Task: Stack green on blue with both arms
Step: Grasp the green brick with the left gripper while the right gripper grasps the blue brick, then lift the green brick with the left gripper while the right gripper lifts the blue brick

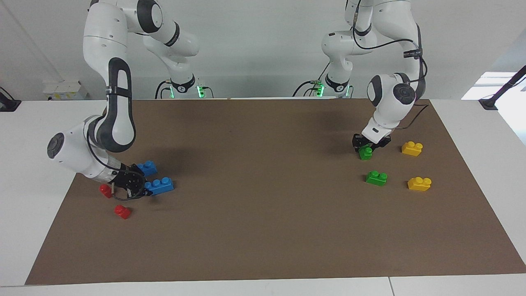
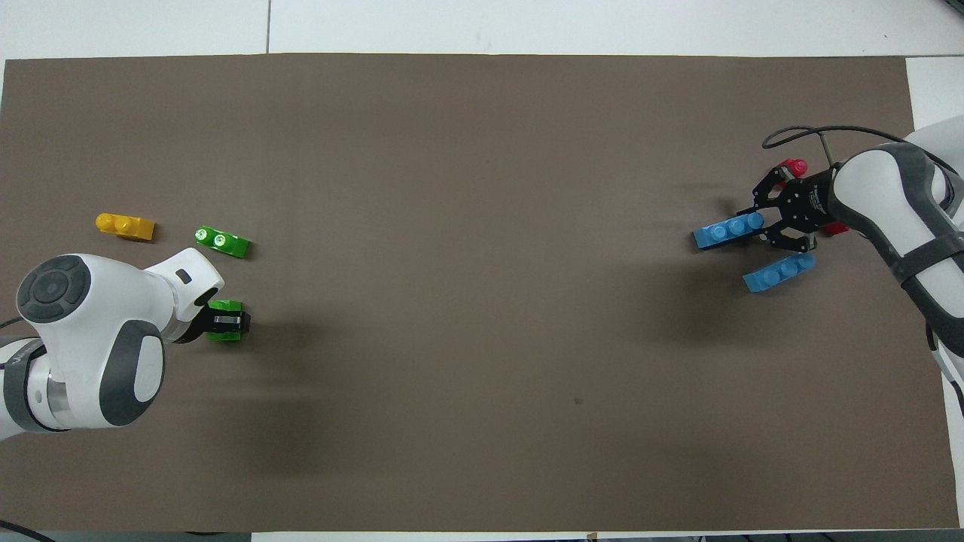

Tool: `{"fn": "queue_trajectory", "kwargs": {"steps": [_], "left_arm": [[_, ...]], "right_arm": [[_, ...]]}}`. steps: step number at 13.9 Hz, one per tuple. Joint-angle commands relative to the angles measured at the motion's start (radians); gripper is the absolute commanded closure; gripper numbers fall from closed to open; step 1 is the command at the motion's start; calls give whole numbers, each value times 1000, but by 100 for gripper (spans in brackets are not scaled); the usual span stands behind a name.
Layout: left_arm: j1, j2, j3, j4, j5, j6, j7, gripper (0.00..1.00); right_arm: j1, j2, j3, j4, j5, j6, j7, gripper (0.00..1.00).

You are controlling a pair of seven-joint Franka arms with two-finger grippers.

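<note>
Two green bricks lie toward the left arm's end of the table. My left gripper (image 1: 368,146) (image 2: 226,322) is down on the one nearer to the robots (image 1: 365,153) (image 2: 224,336), closing on it while it rests on the mat. The other green brick (image 1: 377,177) (image 2: 221,242) lies free. At the right arm's end, my right gripper (image 1: 141,187) (image 2: 768,224) is shut on one end of the blue brick (image 1: 161,186) (image 2: 724,230) that lies farther from the robots. The second blue brick (image 1: 147,167) (image 2: 779,272) lies close beside that gripper.
Two yellow bricks (image 1: 412,148) (image 1: 419,183) lie beside the green ones, toward the mat's edge. Two small red bricks (image 1: 122,211) (image 1: 105,190) sit close to the right gripper. A brown mat (image 1: 263,213) covers the table.
</note>
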Motion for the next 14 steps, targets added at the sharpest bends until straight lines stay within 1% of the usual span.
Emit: {"fn": "queue_trajectory", "kwargs": {"steps": [1, 3, 5, 6, 8, 10, 12, 14], "left_arm": [[-14, -7, 9, 63, -6, -73, -18, 100], [-13, -12, 9, 192, -9, -232, -24, 100], [-14, -10, 9, 315, -12, -360, -83, 100], [-16, -10, 6, 362, -35, -398, -129, 100], [-16, -30, 2, 383, -67, -406, -250, 100], [-34, -58, 0, 388, -92, -406, -390, 100], [-80, -67, 0, 389, -92, -403, -584, 100], [-126, -70, 0, 388, -92, -391, -769, 100]], "right_arm": [[1, -23, 15, 20, 26, -21, -31, 100], [51, -37, 18, 89, 27, -82, 48, 100], [105, -65, 22, 94, 27, -84, 167, 100], [140, -76, 22, 95, 26, -81, 233, 100], [232, -85, 22, 94, 27, -66, 332, 100], [327, -99, 22, 66, 26, -20, 404, 100], [395, -112, 22, 17, 21, 87, 511, 100], [441, -113, 22, -12, 24, 140, 556, 100]]}}
